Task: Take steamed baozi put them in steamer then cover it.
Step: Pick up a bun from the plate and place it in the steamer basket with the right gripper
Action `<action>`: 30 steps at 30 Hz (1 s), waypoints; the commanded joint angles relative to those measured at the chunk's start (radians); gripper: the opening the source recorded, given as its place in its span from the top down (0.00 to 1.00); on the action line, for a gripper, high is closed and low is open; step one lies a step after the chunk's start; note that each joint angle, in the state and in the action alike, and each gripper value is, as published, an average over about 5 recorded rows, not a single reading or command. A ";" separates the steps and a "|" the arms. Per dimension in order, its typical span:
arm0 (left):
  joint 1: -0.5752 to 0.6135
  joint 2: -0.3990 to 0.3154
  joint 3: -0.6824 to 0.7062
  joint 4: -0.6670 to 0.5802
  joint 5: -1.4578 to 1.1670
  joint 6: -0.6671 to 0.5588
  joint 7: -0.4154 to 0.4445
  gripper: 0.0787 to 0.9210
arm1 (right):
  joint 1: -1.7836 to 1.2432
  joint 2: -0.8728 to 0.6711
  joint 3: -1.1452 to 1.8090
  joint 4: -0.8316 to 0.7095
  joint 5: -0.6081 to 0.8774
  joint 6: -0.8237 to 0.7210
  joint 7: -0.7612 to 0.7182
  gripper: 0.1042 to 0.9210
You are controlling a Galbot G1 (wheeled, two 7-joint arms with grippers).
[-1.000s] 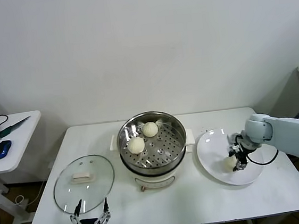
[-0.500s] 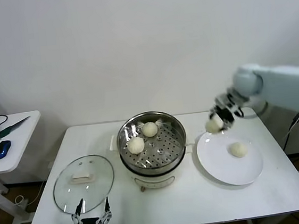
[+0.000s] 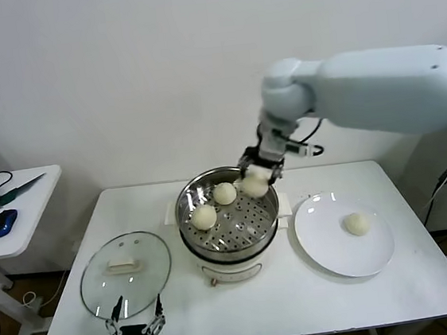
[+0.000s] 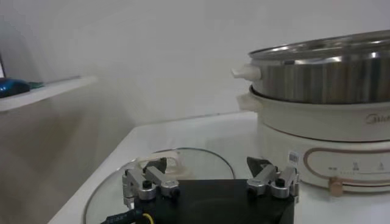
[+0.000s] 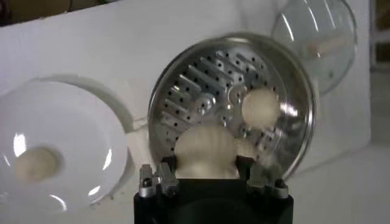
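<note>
Fingers (image 5: 167,173) of the right gripper (image 3: 256,174) were closed on a bun (image 5: 206,151), one on each side of it, holding it over the right rear part of the steamer (image 3: 194,231), above the perforated tray. The grip had not yet begun to loosen. Left gripper (image 4: 210,182) sat parked at the table's (image 3: 428,290) near left edge, just in front of the lid (image 3: 125,274), fingers spread wide and holding nothing.

Progress, judged from the layout: two buns (image 3: 214,204) lay on the tray, one toward the rear and one toward the left front. The third was in the grip over the pot and not yet set down. The fourth bun (image 3: 357,223) lay alone on the white plate (image 3: 329,256), right of the steamer. The lid lay flat on the table left of the steamer, handle up, untouched. Remaining: release the third bun, fetch and place the fourth, then cover the pot. Roughly halfway.

Change against earlier frames: one second before, the right gripper was down at the plate, at the bun. Half a second before, it carried that bun above the plate's rear left edge. Since then it had moved left to the steamer. Left arm, lid and the two buns on the tray had not moved.
</note>
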 commanded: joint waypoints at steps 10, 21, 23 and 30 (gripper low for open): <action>0.008 0.002 -0.006 0.008 0.001 -0.003 -0.003 0.12 | -0.293 0.127 0.031 -0.043 -0.190 0.021 0.056 0.33; 0.008 0.001 -0.003 0.004 0.004 0.001 -0.003 0.12 | -0.325 0.136 0.053 -0.084 -0.187 0.004 0.090 0.33; 0.009 0.001 -0.004 0.002 0.004 0.002 -0.004 0.12 | -0.305 0.131 0.055 -0.080 -0.165 0.006 0.088 0.31; 0.012 0.000 -0.004 -0.004 0.004 0.002 -0.003 0.12 | -0.133 0.063 0.055 -0.101 -0.002 0.061 0.024 0.14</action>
